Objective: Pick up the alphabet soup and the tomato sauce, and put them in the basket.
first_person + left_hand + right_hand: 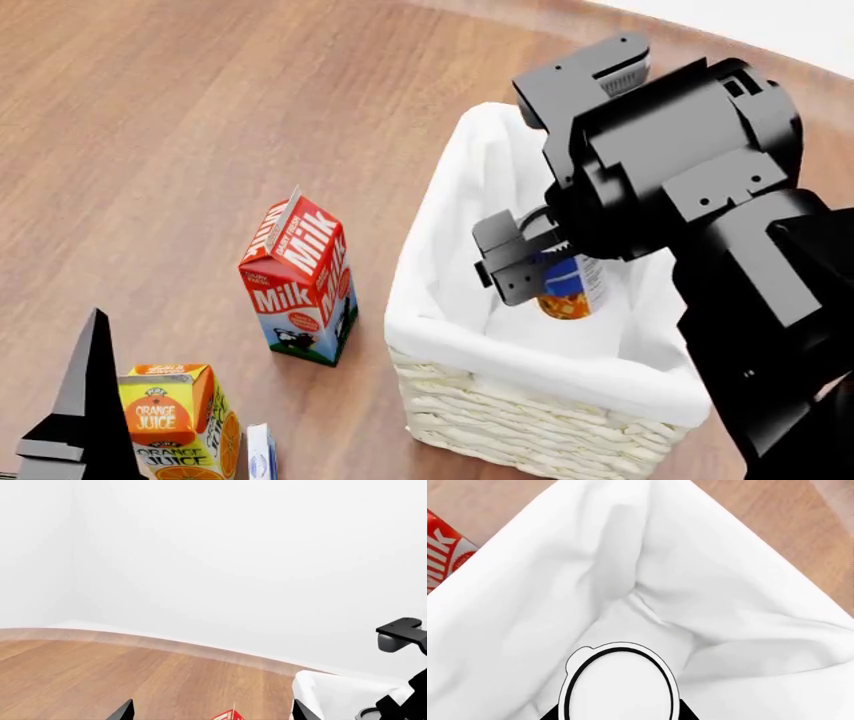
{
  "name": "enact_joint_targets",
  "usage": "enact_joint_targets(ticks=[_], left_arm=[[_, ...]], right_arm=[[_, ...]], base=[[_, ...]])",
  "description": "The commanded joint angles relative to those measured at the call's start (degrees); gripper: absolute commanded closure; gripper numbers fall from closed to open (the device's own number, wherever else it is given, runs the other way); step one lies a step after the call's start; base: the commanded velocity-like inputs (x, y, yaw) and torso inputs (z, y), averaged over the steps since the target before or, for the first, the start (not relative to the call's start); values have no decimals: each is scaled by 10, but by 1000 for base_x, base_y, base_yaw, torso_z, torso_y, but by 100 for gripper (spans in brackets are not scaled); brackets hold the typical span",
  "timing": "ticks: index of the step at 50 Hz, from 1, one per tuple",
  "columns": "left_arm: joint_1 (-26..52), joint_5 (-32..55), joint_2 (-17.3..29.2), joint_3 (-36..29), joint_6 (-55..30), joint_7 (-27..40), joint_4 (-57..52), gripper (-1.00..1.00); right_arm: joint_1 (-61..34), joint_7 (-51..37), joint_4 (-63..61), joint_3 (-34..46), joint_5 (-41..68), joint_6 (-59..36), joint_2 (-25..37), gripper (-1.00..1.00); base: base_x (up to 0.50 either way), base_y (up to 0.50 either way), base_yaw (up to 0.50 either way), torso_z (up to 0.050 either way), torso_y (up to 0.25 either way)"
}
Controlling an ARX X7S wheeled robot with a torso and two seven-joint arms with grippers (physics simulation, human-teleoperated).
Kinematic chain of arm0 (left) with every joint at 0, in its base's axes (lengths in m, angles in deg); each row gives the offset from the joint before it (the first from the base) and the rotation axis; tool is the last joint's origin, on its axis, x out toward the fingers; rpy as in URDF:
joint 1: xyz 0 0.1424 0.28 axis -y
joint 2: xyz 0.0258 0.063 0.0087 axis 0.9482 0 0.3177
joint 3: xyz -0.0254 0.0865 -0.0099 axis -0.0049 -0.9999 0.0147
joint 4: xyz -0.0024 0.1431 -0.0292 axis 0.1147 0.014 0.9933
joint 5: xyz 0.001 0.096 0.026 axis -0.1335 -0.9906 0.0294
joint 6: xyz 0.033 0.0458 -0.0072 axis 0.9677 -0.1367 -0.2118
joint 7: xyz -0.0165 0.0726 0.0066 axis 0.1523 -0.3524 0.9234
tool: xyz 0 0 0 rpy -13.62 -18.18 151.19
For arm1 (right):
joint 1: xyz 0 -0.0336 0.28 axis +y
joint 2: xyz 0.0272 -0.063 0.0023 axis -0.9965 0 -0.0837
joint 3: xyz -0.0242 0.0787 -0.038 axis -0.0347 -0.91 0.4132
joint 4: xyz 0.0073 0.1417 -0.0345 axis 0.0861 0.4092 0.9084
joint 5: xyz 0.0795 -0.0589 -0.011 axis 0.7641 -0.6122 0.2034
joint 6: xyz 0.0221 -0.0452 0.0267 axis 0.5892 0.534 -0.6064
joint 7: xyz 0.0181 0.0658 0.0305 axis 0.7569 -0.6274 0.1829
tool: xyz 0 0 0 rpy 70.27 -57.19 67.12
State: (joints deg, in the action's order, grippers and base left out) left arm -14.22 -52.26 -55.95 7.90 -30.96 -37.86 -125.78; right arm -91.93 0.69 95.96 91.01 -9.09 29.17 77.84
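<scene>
Hanging inside the mouth of the basket (441, 345), the right end effector (541, 275) pinches the alphabet soup (571, 285) between its fingers, the can's blue label and orange-yellow picture showing just below the black housing in the head view. The can's long axis runs upright, in line with the downward reach of the arm, and directly beneath it lies the white cloth lining; the right wrist view shows the can's silver-white top (619, 687) framed against the folds of that cloth, with no other object under it. That vertical relation is what the coming move seems to turn on: the can is already within the basket's walls, so a release, or a short lowering and then a release, would likely set it down inside. How far the can hangs above the basket floor cannot be read from these views.

The left end effector (212, 711) sits low by the near edge of the wooden surface (160, 120), its two dark fingertips well apart with nothing between them, so it is spread and empty. A milk carton (300, 280) stands on the surface just beside the basket's left wall, and an orange juice carton (174, 420) stands nearer the near edge. The tomato sauce is not visible in any view, so which arm is nearer to it cannot be judged
</scene>
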Motion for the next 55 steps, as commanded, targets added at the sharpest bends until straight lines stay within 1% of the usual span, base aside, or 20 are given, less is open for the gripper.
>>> enact_joint_targets(ticks=[1,16,24,31,38,40,44,45,55], left_arm=[[1,2,1,-1,-3,2,-2,-100],[1,0,1,-3,2,0,4,-100],[0,2,1,-1,6,-1,7,-100],[1,2,1,-3,5,0,6,-100],[-1,2,2,-2,9,-1,8,-100],[-1,2,2,-3,8,-1,7,-100],[0,5,4,-2,5,2,3,-100],[1,5,3,-2,6,1,5,-100],[1,6,5,-1,6,3,2,-100]], right_arm=[[4,1,14,-2,-17,13,-4,100],[16,11,43,-2,-24,32,-18,100],[24,24,82,6,-39,52,-37,100],[25,27,91,6,-42,57,-40,100],[29,10,72,1,-39,57,-28,100],[32,18,93,6,-48,69,-38,100],[31,17,89,4,-46,64,-36,100],[31,22,89,7,-48,64,-37,-100],[30,18,77,4,-48,63,-32,-100]], base=[[0,0,0,0,0],[0,0,0,1,1],[0,0,0,0,0],[0,0,0,0,1],[0,0,0,0,0],[0,0,0,0,0],[0,0,0,0,0],[0,0,0,0,0],[0,0,0,0,0]])
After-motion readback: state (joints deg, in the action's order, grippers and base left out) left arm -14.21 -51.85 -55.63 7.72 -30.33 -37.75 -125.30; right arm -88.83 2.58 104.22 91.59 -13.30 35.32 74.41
